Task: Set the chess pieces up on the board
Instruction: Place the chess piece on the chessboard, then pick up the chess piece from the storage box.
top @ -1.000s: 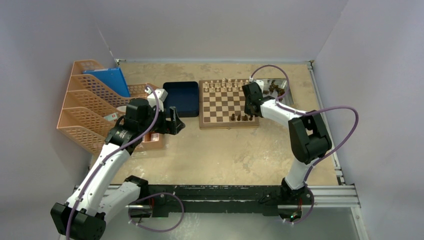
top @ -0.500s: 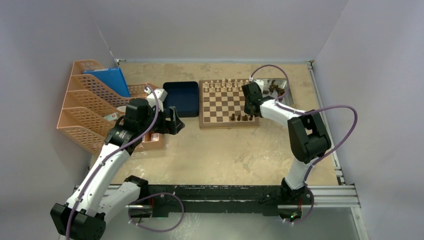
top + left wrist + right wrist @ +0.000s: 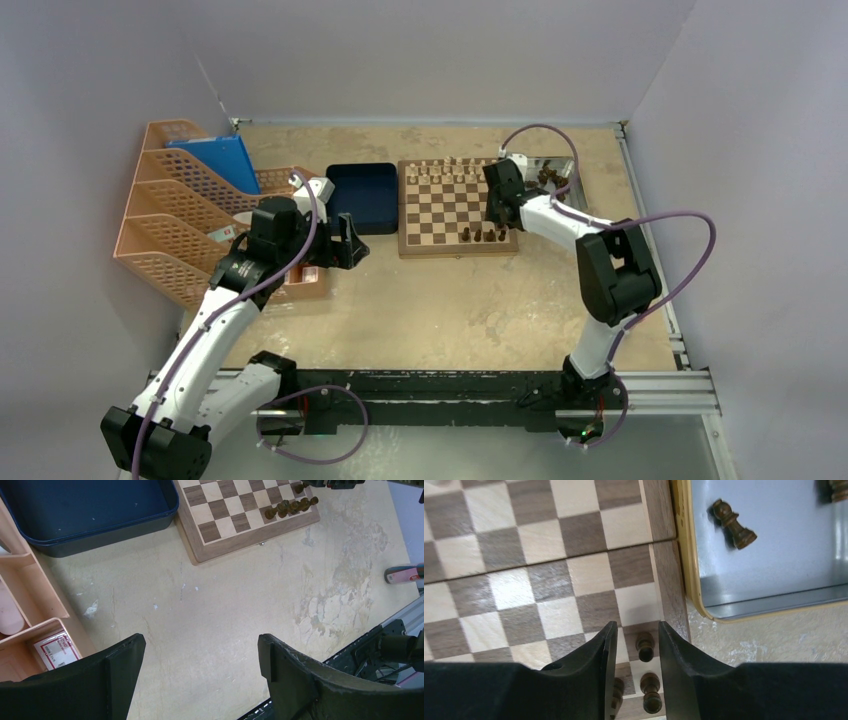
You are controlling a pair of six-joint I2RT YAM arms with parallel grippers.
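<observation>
Looking from above, the right claw (image 3: 497, 215) hangs over the board's (image 3: 440, 205) near right corner, by a short row of dark pieces (image 3: 485, 236). The left claw (image 3: 355, 243) sits beside the blue tray (image 3: 362, 195). Left wrist: its fingers (image 3: 122, 665) stand wide apart over the desk (image 3: 225, 610), holding nothing. Right wrist: the fingers (image 3: 606, 645) are slightly parted around a standing pawn (image 3: 644, 647), neither visibly touching it. Another piece (image 3: 731, 524) lies in the silver tray (image 3: 774, 570).

Smooth wooden board (image 3: 549, 565), glossy metal tray (image 3: 774, 570), matt blue plastic tray (image 3: 90, 505), scuffed tabletop (image 3: 225, 620)
</observation>
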